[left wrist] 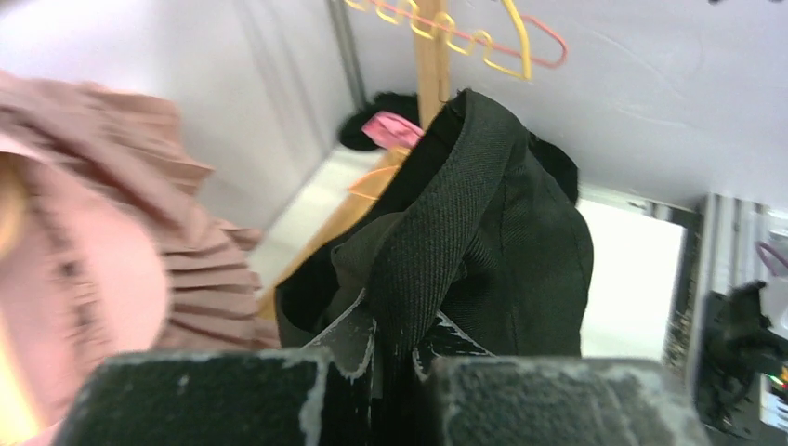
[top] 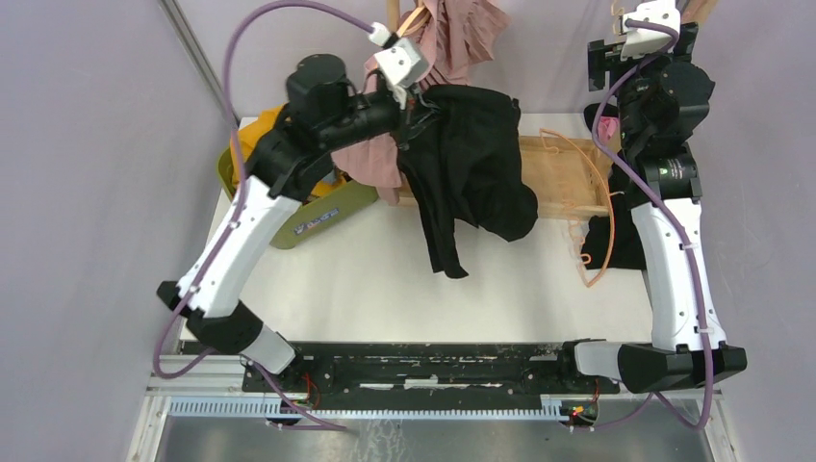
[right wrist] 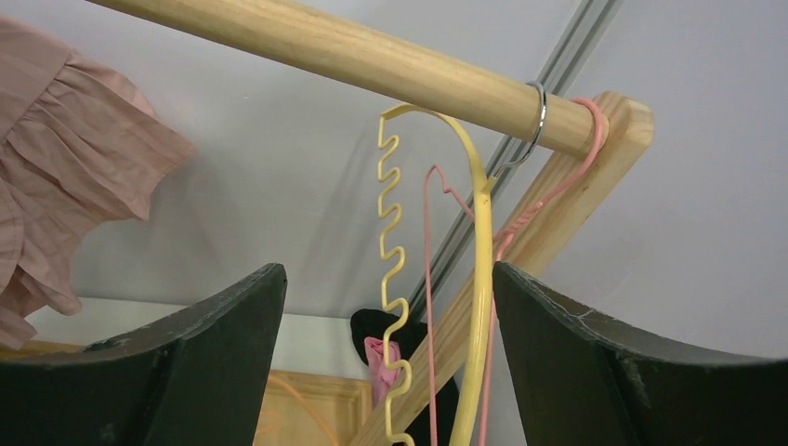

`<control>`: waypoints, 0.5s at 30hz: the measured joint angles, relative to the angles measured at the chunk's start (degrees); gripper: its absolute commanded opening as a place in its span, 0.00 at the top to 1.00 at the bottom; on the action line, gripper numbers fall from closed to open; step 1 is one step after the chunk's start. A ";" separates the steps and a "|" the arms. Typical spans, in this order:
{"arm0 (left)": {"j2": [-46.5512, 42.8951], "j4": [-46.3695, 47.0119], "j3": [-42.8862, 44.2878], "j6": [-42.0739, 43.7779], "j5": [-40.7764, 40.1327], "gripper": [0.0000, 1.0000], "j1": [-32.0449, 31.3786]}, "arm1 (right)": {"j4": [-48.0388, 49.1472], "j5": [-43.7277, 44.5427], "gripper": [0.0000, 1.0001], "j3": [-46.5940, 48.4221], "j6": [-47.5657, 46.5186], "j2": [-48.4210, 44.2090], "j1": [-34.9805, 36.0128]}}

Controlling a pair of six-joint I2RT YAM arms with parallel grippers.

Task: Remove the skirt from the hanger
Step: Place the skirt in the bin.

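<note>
1. Nearest, over the middle of the white bench (top: 385, 289): the dangling tail of the black ribbed-fabric skirt (top: 471, 164). Hangs bunched, with its long axis running downward and slightly toward the near edge.
2. A little farther, at the top of that drape: the left hand (top: 416, 99), clenched hard on a fold of the skirt's thick woven band. Carries the whole garment, draped below and to the right of the grip.
3. Behind, on the bench and partly hidden by the skirt: a shallow wooden tray (top: 563, 173) holding thin orange hangers.
4. Farthest, up at the round wooden rail (right wrist: 372, 56): the right hand (right wrist: 388, 269), released, jaws spread wide either side of the yellow plastic hanger (right wrist: 480, 279) without visibly touching it. That hanger: hooked over the rail beside a thin pink hanger (right wrist: 429, 307), seemingly bare of cloth.
5. Leftward on the same rail: a pink pleated garment (right wrist: 65, 158), just beside the left hand.
6. Judged from this: skirt well to the left of the right hand and apart from the yellow hanger, so probably already off it. Left arm by far the nearer, being the holder. Next, likely a carry left toward the green bin, minding a snag on the pink garment.
</note>
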 measured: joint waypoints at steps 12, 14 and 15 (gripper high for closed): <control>-9.90 -0.02 8.48 8.83 -23.19 0.97 13.51 | 1.11 0.63 0.16 -0.17 0.33 0.07 0.00; -9.88 0.28 8.48 9.35 -25.79 0.97 16.59 | 1.33 0.68 0.16 -0.33 0.48 0.04 0.00; -9.66 0.42 8.24 9.57 -26.91 0.97 17.94 | 1.46 0.68 0.16 -0.44 0.68 0.04 0.02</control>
